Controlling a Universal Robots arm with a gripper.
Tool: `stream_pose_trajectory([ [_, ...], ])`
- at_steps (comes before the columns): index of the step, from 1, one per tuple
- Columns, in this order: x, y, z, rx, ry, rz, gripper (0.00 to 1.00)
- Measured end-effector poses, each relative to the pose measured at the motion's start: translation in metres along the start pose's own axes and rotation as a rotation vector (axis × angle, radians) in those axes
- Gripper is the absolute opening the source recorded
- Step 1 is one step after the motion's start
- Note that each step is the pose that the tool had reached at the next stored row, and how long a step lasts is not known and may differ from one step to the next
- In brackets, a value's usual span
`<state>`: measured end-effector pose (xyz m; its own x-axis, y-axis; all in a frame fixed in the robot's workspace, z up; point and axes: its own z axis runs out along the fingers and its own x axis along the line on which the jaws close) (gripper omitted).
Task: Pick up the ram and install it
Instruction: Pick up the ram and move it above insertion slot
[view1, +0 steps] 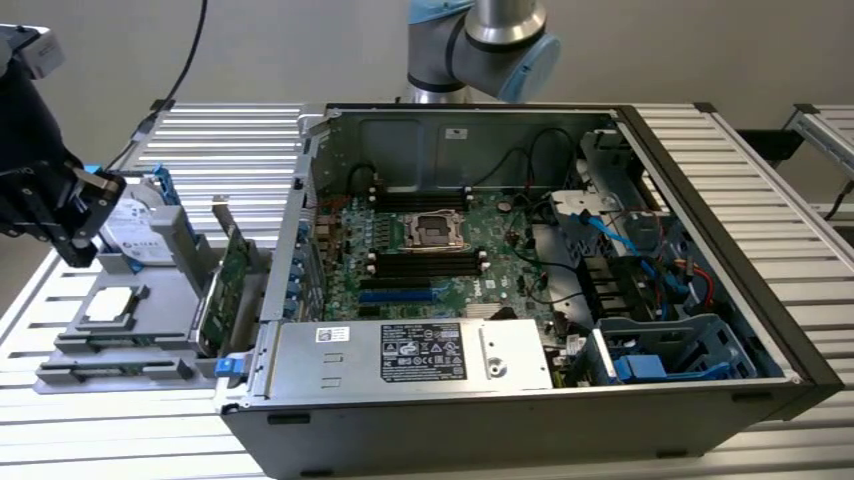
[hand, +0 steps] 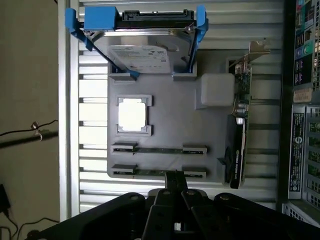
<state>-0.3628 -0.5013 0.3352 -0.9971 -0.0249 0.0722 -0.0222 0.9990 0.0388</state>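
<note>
One gripper (hand: 175, 176) hovers above ram (hand: 150, 172) in gray holder (hand: 165, 107), fingers together.

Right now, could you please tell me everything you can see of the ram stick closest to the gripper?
The ram shows edge-on as a thin, dark green strip, standing on its long edge in the grey holder tray. Each end sits in a small grey bracket. A second stick lies parallel in the next slot. The gripper hangs over its middle; it is not touching the stick.
</note>
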Motion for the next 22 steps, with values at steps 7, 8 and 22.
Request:
stream_pose_trajectory([
  [7,-0.0003,-0.0002,0.0033,0.0084,0.0048,-0.127,0.11],
  [8,-0.0004,-0.0002,0.0037,0.0097,0.0056,-0.145,0.11],
  [22,0.0085,-0.0012,0.0089,0.0098,0.0109,-0.335,0.11],
])
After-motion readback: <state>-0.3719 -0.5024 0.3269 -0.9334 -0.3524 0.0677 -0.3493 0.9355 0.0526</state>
